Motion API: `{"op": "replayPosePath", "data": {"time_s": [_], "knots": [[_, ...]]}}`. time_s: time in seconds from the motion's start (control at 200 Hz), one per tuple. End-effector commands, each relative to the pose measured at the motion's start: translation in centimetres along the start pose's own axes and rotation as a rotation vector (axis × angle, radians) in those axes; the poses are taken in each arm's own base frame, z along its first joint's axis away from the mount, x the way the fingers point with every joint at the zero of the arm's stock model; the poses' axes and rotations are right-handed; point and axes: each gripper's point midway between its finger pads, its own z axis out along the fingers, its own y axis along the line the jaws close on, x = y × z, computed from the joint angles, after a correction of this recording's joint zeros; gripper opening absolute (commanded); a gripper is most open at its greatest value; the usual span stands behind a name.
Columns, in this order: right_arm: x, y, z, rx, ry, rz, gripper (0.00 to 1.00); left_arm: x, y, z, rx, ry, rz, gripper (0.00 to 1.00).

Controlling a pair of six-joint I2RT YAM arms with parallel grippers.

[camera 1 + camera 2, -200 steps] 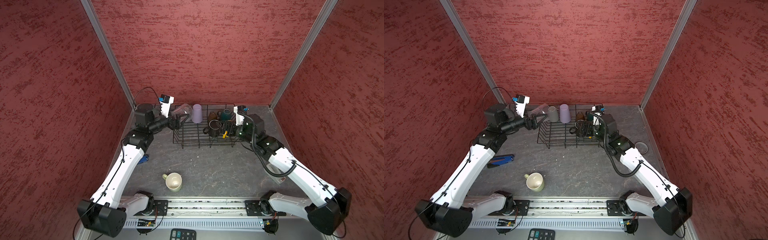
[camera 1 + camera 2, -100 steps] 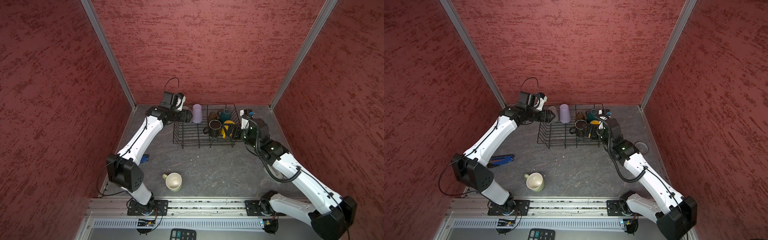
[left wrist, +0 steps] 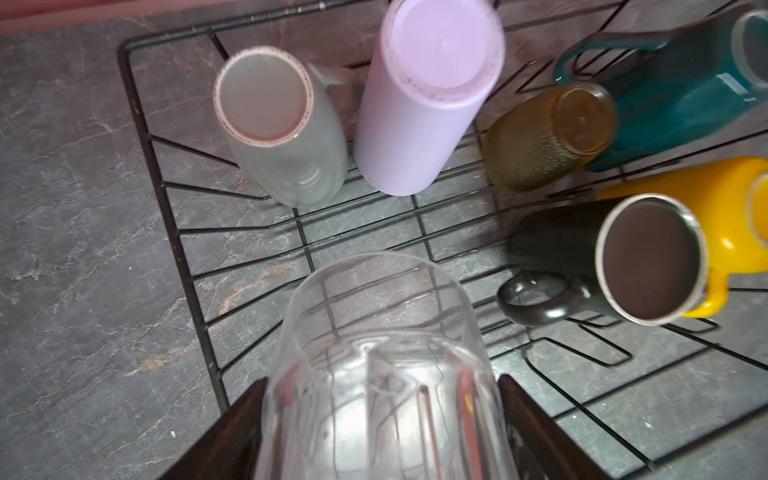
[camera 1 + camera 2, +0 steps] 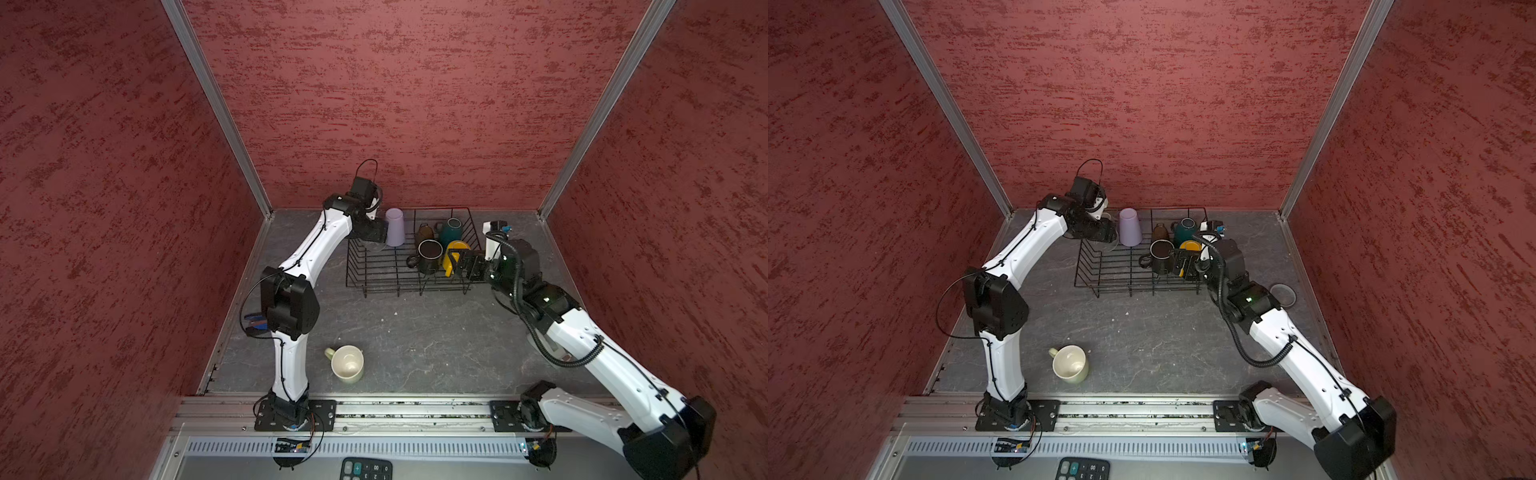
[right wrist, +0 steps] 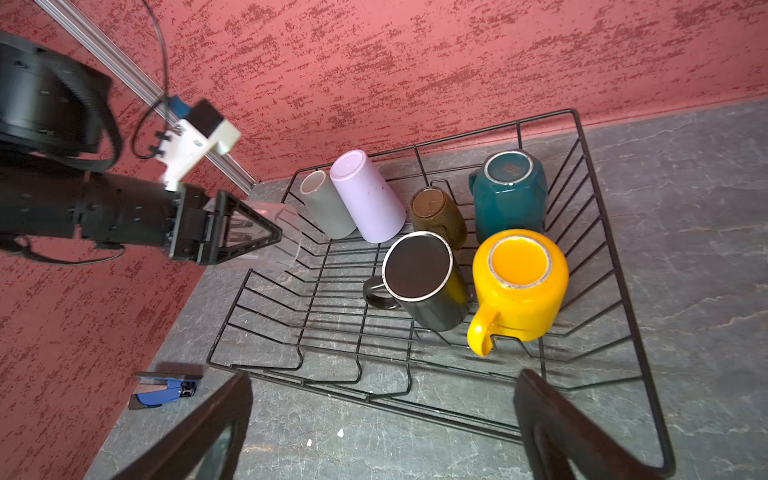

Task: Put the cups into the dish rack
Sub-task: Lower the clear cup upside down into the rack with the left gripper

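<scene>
Left gripper clenched on the clear glass, which hangs tilted between its jaws above one end of the dish rack. Just ahead of it in the rack stand the grey mug and lilac tumbler, bases up. Right gripper spread wide and empty at the rack's rim. Just beyond its fingertips are the black mug and yellow mug, then the brown mug and teal mug. The pale-green mug lies on the table, well apart from both grippers.
</scene>
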Motion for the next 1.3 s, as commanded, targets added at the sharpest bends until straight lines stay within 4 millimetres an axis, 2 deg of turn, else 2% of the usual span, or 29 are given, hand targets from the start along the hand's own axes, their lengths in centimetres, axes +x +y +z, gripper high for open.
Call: {"op": "replayPosePath", "data": {"time_s": [0.0,0.376,0.566,0.877,1.002,1.152,1.292], "knots": [[0.2,-0.3,-0.1,-0.001,-0.006,0.009,0.99,-0.2,0.7,0.6,-0.047,0.019,0.020,0.00],[1.1,-0.8,0.0,0.004,0.009,0.024,0.99,-0.6,1.9,5.3,-0.057,0.083,-0.001,0.00],[1.3,-0.8,0.0,0.004,0.019,0.028,0.99,0.3,2.8,7.9,-0.094,0.147,-0.001,0.00],[1.7,-0.8,0.2,-0.001,0.029,0.040,0.99,1.6,4.0,10.4,-0.143,0.216,-0.001,0.01],[1.8,-0.8,0.3,-0.005,0.032,0.041,0.99,1.7,3.9,11.1,-0.129,0.223,-0.010,0.12],[1.8,-0.8,0.3,-0.004,0.034,0.042,0.99,2.1,4.1,11.7,-0.128,0.240,-0.015,0.36],[1.9,-0.8,0.3,-0.003,0.036,0.041,0.99,2.4,4.4,12.0,-0.126,0.251,-0.022,0.51]]}}
